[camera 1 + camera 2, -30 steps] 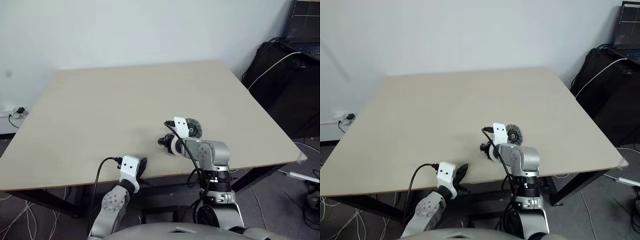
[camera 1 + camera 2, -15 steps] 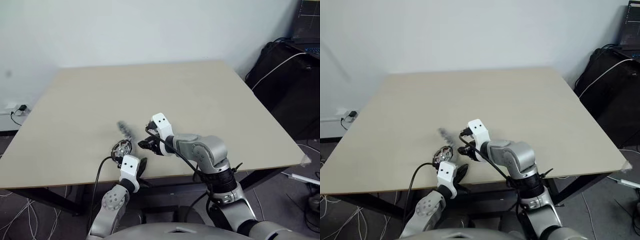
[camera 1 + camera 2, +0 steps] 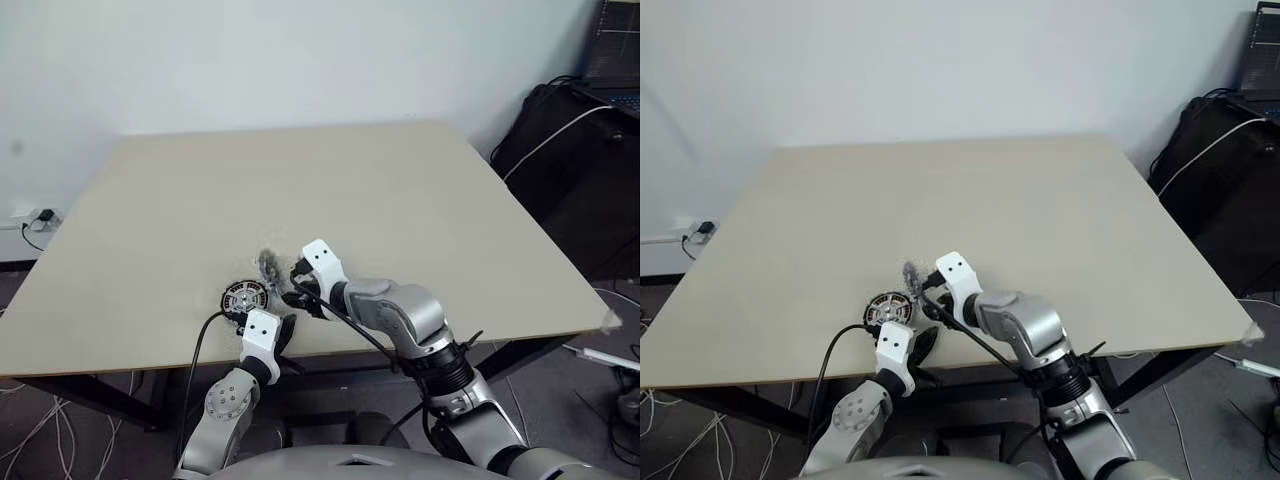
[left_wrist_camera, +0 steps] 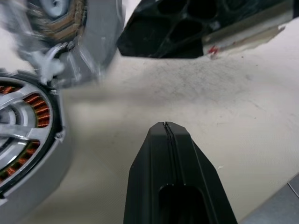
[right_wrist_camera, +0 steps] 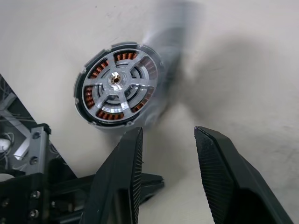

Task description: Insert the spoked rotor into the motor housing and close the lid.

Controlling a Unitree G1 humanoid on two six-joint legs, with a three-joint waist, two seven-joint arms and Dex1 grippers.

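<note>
The motor housing (image 3: pixel 243 297), with a dark rim, copper windings and a silver centre, lies flat on the table near its front edge. It also fills part of the right wrist view as the housing (image 5: pixel 117 91). Just behind it is a blurred grey round part (image 3: pixel 268 265); I cannot tell whether it is the spoked rotor or the lid. My right gripper (image 3: pixel 298 297) stands open just right of the housing, with nothing between its fingers (image 5: pixel 126 154). My left gripper (image 3: pixel 283 333) is shut and empty at the table edge, just in front of the housing.
The beige table (image 3: pixel 400 200) stretches bare behind and to the right of the parts. Its front edge runs right under my left gripper. A black case with a laptop (image 3: pixel 590 120) stands off the table's right side, and cables lie on the floor.
My right gripper swung left and rolled. A round part that lay by its wrist is gone; the housing now lies further left, with the blurred part moving beside it. The left gripper stayed put.
</note>
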